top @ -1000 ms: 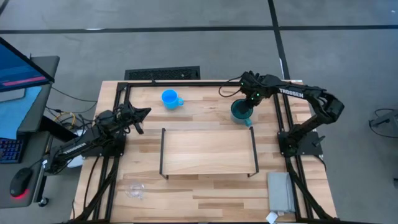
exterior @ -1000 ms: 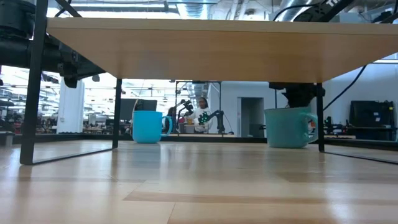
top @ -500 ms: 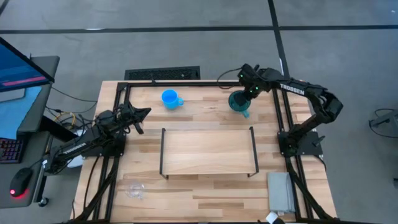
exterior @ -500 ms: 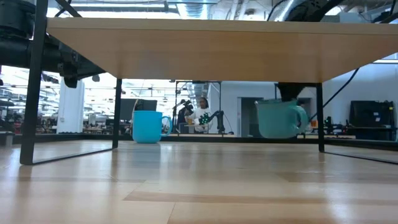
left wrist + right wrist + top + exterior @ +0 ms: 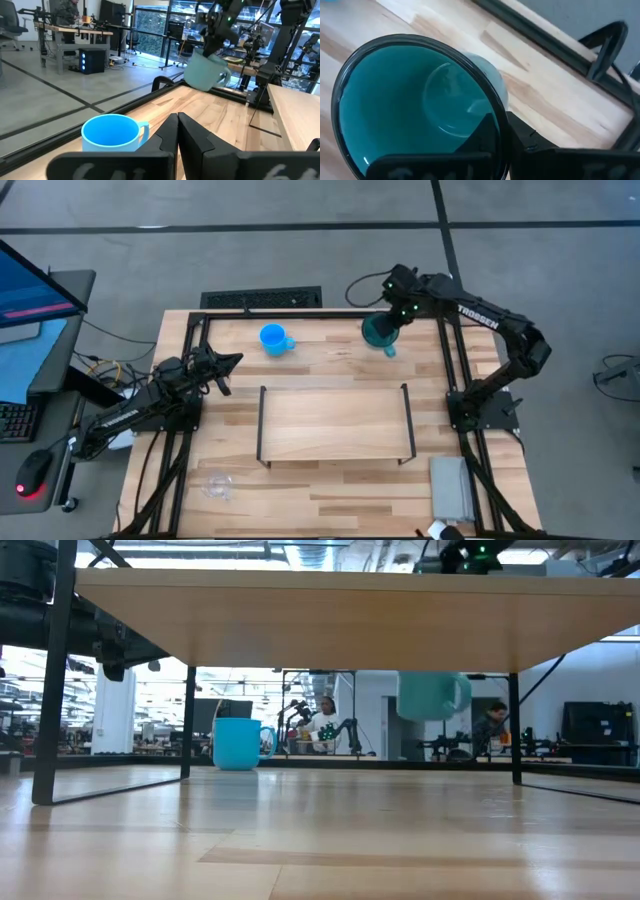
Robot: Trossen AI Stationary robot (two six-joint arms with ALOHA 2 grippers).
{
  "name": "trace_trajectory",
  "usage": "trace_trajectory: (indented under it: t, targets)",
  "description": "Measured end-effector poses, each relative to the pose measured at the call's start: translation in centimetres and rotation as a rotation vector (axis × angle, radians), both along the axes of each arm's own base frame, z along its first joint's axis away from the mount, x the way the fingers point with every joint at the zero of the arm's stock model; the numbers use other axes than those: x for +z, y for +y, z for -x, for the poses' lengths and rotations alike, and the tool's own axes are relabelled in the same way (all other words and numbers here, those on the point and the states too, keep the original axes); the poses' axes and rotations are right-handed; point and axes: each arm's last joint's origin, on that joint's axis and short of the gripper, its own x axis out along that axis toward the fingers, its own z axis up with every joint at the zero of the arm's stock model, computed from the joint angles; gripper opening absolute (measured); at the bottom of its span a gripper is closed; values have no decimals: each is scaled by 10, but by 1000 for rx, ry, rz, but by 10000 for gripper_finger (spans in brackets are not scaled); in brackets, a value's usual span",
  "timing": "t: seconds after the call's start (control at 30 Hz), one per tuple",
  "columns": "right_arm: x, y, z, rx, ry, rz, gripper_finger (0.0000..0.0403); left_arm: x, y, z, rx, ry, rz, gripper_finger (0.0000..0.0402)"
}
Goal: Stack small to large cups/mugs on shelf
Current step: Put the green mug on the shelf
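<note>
Three cups to sort: nearest me, the clear glass cup (image 5: 217,485) sits at the lower left of the high view, well apart from everything. At centre frame, the shelf (image 5: 335,425) lies below and left of my right gripper (image 5: 392,325), which pinches the teal mug (image 5: 378,333) by its rim, lifted clear of the tabletop, handle toward the shelf. My left gripper (image 5: 228,361), fingers pressed together, waits near the blue mug (image 5: 272,338) at upper left. I judge the path down to the board open.
</note>
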Motion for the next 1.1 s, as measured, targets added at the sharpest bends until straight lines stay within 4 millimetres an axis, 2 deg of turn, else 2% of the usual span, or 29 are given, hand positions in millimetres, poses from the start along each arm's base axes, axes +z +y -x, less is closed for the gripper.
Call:
trace_trajectory:
  t: [0.17,0.3,0.43,0.6,0.77,1.1]
  targets:
    - [36,1,0,-50,-67,25,29,0,0,0,1,0,0,0]
    - [65,10,2,-72,-100,26,29,0,0,0,0,0,0,0]
    - [91,26,2,-49,-142,13,29,0,0,0,0,0,0,0]
    - [115,54,-5,4,-210,-22,29,0,0,0,1,0,0,0]
    - [126,85,-13,36,-239,-72,29,0,0,0,1,0,0,0]
    - [126,143,-24,65,-227,-242,29,0,0,0,0,-2,4,0]
